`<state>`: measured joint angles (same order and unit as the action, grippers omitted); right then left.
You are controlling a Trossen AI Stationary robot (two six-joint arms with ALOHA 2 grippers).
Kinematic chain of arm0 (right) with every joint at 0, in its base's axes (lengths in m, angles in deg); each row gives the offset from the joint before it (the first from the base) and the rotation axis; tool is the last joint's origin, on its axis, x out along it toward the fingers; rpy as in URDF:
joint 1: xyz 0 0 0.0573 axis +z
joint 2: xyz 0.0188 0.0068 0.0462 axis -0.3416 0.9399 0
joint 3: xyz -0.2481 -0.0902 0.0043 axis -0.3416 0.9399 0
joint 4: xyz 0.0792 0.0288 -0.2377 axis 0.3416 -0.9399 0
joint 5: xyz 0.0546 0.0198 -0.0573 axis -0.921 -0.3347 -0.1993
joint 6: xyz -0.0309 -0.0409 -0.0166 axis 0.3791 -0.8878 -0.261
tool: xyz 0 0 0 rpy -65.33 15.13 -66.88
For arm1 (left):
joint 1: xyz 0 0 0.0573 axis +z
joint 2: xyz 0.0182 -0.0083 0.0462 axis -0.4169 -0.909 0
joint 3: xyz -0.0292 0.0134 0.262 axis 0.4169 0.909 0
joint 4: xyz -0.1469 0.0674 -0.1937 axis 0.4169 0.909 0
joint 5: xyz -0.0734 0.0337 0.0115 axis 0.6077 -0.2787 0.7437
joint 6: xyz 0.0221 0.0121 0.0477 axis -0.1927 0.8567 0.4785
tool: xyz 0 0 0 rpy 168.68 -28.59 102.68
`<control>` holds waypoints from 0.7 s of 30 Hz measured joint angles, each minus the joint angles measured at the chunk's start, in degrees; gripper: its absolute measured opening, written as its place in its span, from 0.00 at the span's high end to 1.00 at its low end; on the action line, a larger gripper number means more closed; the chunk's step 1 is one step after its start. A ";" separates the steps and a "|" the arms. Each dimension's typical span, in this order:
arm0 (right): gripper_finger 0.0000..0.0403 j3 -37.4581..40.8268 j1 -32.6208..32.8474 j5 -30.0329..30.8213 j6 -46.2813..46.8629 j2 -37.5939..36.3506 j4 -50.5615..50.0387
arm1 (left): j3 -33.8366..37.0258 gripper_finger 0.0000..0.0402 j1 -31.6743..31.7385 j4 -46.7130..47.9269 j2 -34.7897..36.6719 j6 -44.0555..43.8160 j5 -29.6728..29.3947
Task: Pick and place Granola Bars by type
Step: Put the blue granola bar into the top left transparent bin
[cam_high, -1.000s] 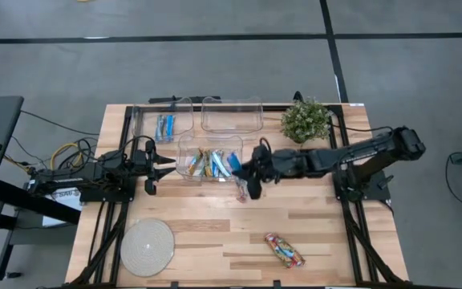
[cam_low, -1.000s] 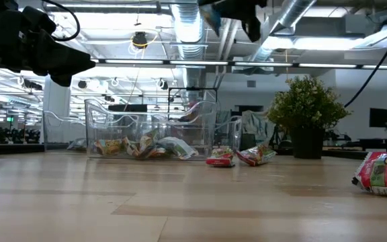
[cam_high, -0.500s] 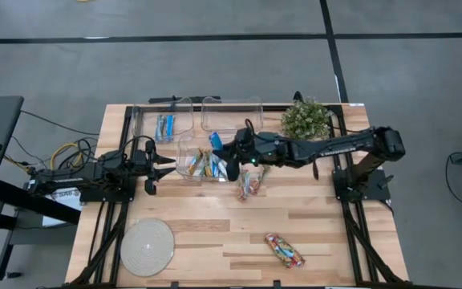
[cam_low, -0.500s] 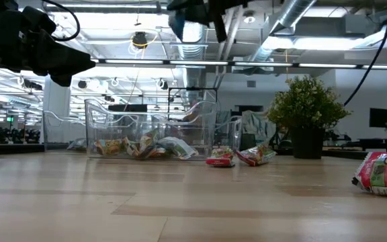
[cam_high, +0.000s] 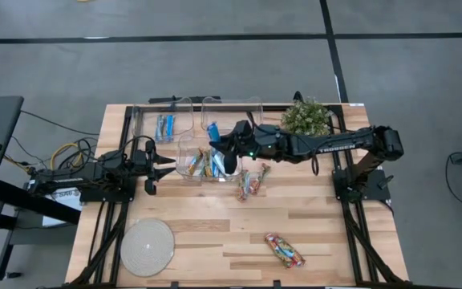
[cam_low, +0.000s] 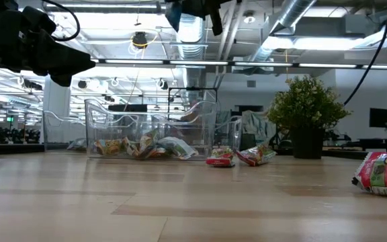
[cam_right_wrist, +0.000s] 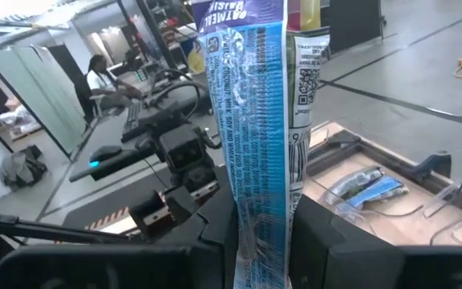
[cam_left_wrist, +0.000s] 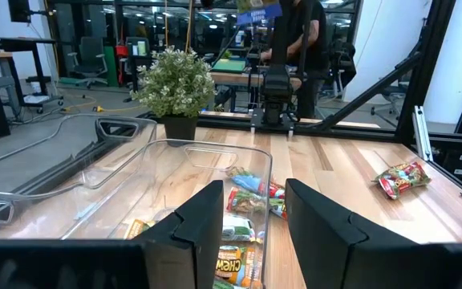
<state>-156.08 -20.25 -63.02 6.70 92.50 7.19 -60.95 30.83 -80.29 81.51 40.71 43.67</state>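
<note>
My right gripper hovers over the near clear bin, shut on a bright blue granola bar, which also shows in the high view. That bin holds several mixed bars. The far left bin holds silvery-blue bars. Two multicoloured bars lie flat on the wood right of the near bin, and another lies near the front edge. My left gripper waits open at the table's left, level. My right gripper pinches one end of the blue bar between its two fingers. The fingers come about level from the table's right and lie along the bar. The rest of the bar sticks out beyond the fingertips, lifted clear above the bins.
An empty clear bin stands at the far middle. A potted plant is at the far right, just behind my right arm. A round pale disc lies at the near left. Bare wood stretches across the near middle.
My right gripper has swung toward the table's left and far edge and risen a little, carrying the blue bar from beside the near bin's right side to above the bin. It has stayed shut on the bar.
</note>
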 joint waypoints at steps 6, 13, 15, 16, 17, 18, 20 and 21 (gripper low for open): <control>0.82 0.00 0.00 0.02 0.02 0.00 -0.20 | 0.00 0.68 0.00 0.00 0.00 0.00 0.00; 0.82 0.02 -0.24 0.04 1.49 0.00 0.02 | 0.00 0.68 -0.02 -0.42 0.00 -11.06 0.26; 0.82 0.02 -0.13 0.07 1.51 0.02 0.01 | 0.00 0.68 -0.02 -1.48 0.00 -22.30 0.14; 0.82 0.02 -0.13 0.15 1.51 0.02 0.01 | 0.00 0.68 -0.02 -2.06 0.00 -28.07 -0.11; 0.82 0.02 -0.13 0.15 1.51 0.02 0.06 | 0.00 0.68 -0.02 -2.44 0.00 -33.59 -0.32; 0.82 0.02 -0.13 0.15 1.51 0.02 0.24 | 0.00 0.68 -0.02 -2.51 0.00 -38.29 -0.67; 0.82 0.04 -0.13 0.15 1.53 0.01 1.19 | 0.00 0.68 -0.02 -2.46 0.00 -47.38 -2.00; 0.82 0.04 -0.13 0.15 1.53 0.01 2.12 | 0.00 0.68 -0.02 -2.45 0.00 -51.60 -2.64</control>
<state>-156.04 -20.38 -62.87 8.23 92.51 9.31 -60.95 30.81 -82.74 81.51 -10.89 41.03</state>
